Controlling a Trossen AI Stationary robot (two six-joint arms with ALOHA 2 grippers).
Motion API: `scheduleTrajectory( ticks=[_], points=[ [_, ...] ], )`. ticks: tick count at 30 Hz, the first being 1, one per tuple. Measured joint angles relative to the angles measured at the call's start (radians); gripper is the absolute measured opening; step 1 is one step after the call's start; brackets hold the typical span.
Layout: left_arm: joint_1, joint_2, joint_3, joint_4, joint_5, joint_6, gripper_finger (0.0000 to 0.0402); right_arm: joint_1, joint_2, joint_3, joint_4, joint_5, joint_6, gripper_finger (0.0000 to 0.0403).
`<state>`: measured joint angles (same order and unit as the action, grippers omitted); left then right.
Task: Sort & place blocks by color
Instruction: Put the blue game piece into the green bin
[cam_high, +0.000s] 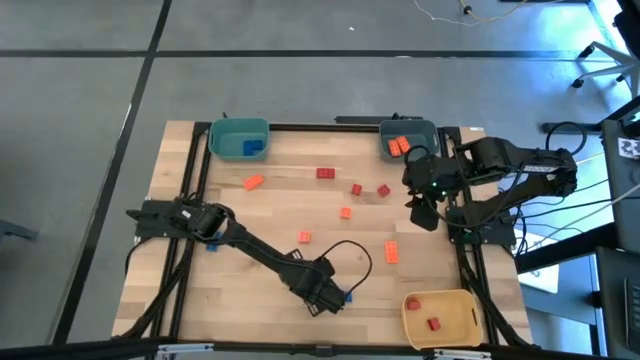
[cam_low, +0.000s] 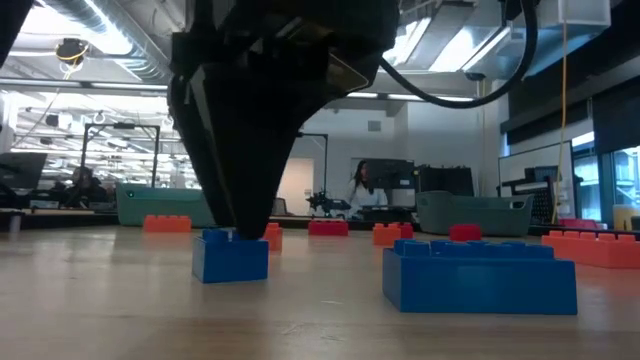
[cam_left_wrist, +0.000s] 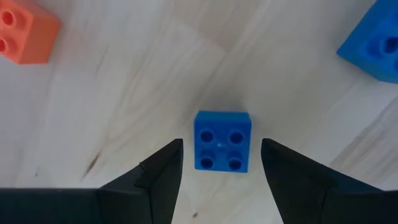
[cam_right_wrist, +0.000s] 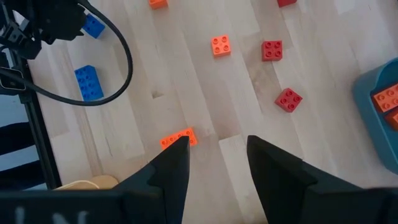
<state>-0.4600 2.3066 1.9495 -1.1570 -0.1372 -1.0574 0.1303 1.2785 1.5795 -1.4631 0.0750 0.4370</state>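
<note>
My left gripper (cam_left_wrist: 221, 148) is open near the table's near edge (cam_high: 328, 296), pointing down. Its fingers stand on either side of a small square blue block (cam_left_wrist: 222, 141) that rests flat on the table (cam_low: 230, 257), with a gap on each side. A longer blue block (cam_low: 478, 275) lies close by. My right gripper (cam_right_wrist: 217, 142) is open and hovers over the table's right side (cam_high: 422, 212), above bare table. Orange and red blocks (cam_high: 345, 212) lie scattered mid-table.
A teal bin (cam_high: 240, 138) holding blue blocks and a grey-blue bin (cam_high: 408, 138) holding orange blocks stand at the far edge. A yellow bin (cam_high: 440, 312) with red blocks sits at the near right corner. A black cable (cam_high: 350, 250) loops by the left gripper.
</note>
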Motion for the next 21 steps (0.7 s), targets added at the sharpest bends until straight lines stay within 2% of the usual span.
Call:
scheduleTrajectory(
  ticks=[21],
  points=[
    [0.021,0.000,0.000,0.000,0.052,-0.008,0.0210,0.000,0.000,0.001,0.000,0.000,0.000,0.0162]
  ],
)
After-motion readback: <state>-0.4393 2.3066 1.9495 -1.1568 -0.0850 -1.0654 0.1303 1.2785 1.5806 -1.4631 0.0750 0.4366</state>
